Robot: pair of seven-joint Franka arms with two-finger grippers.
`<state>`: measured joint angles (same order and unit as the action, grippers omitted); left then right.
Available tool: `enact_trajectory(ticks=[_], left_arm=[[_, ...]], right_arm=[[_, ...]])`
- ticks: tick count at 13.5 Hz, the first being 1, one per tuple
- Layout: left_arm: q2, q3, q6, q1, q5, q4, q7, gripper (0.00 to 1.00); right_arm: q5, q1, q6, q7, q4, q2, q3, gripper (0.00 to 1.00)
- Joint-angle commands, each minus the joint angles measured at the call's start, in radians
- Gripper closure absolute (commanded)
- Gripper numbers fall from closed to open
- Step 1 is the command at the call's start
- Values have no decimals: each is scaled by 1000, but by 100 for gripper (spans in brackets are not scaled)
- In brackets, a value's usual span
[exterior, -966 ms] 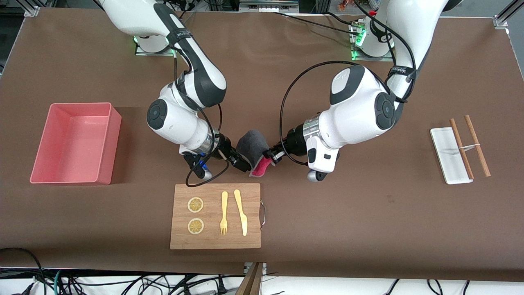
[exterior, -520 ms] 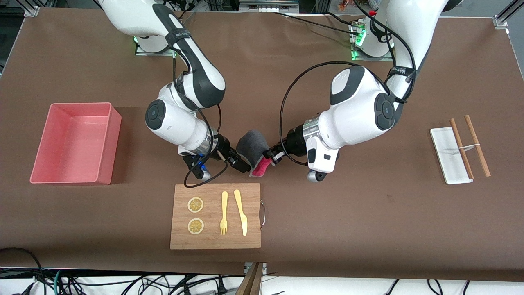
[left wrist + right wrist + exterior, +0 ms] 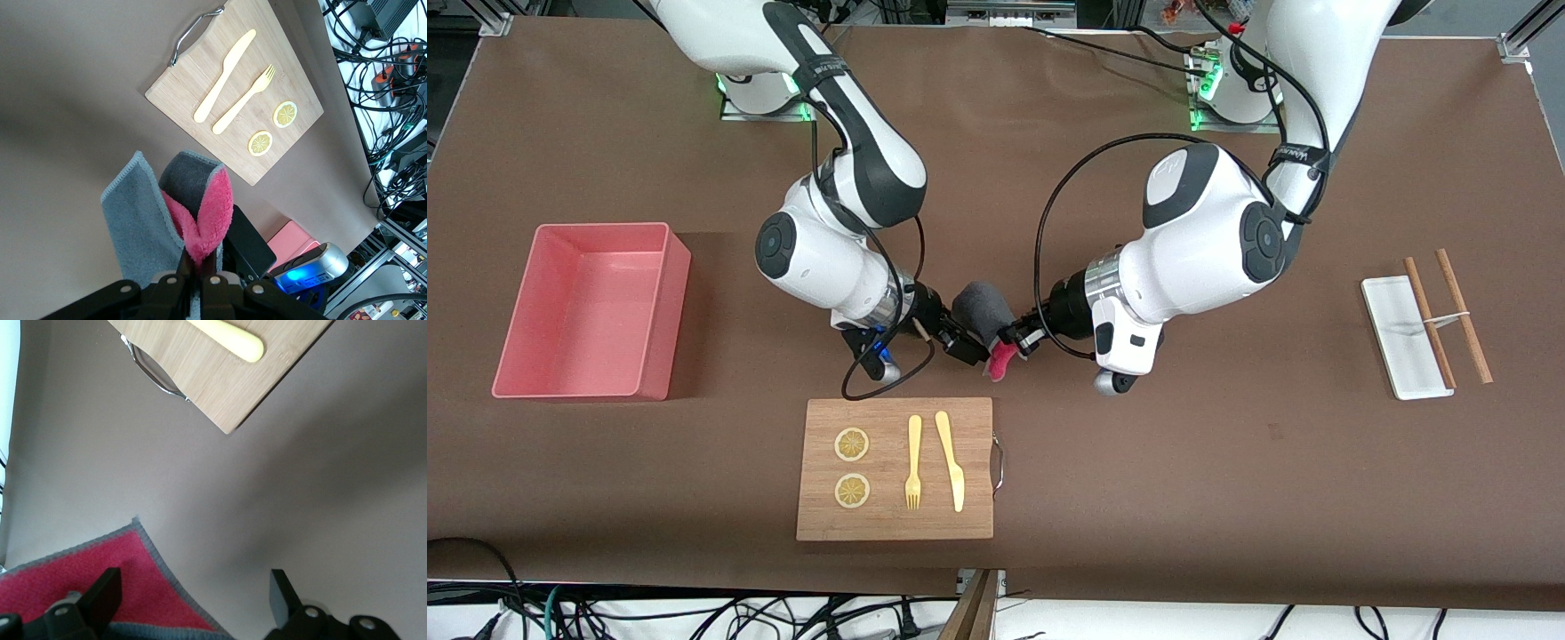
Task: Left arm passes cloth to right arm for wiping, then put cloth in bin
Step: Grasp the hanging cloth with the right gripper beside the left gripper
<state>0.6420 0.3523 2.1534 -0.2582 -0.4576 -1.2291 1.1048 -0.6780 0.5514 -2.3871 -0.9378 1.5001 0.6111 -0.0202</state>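
My left gripper (image 3: 1017,339) is shut on the cloth (image 3: 981,308) and holds it above the table, over the stretch between the arms. The cloth is grey on top with a pink flap hanging down. In the left wrist view the fingers pinch the pink fold (image 3: 200,223). My right gripper (image 3: 964,345) is open right beside the cloth. In the right wrist view (image 3: 193,590) the cloth's pink corner (image 3: 80,570) reaches in past one fingertip. The pink bin (image 3: 665,331) stands toward the right arm's end of the table.
A wooden board (image 3: 978,498) with two lemon slices, a yellow fork and a knife lies nearer the front camera than the grippers. A white tray (image 3: 1394,338) with brown chopsticks (image 3: 1463,316) lies toward the left arm's end.
My right gripper has moved closer to the cloth and the left gripper. The cloth looks more bunched, with a narrower pink flap. The left arm has stayed where it was.
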Motion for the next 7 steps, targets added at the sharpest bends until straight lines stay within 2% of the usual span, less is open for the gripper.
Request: enact_trajectory(ticks=[1,3,6,7], left_arm=[[22,-7,-4,-9,-26,42,-3,100],[22,-7,-4,-9,-26,42,-3,100],[22,-9,-4,-9,-26,42,-3,100],[22,-9,-4,-9,-26,42,-3,100]], right_arm=[[-51,2,-3,1,-11,6,-3,20],[-51,-10,3,8,-11,-1,-1,18],[-45,-33,49,14,-11,-7,0,1],[-41,-42,75,19,-12,-7,0,1]])
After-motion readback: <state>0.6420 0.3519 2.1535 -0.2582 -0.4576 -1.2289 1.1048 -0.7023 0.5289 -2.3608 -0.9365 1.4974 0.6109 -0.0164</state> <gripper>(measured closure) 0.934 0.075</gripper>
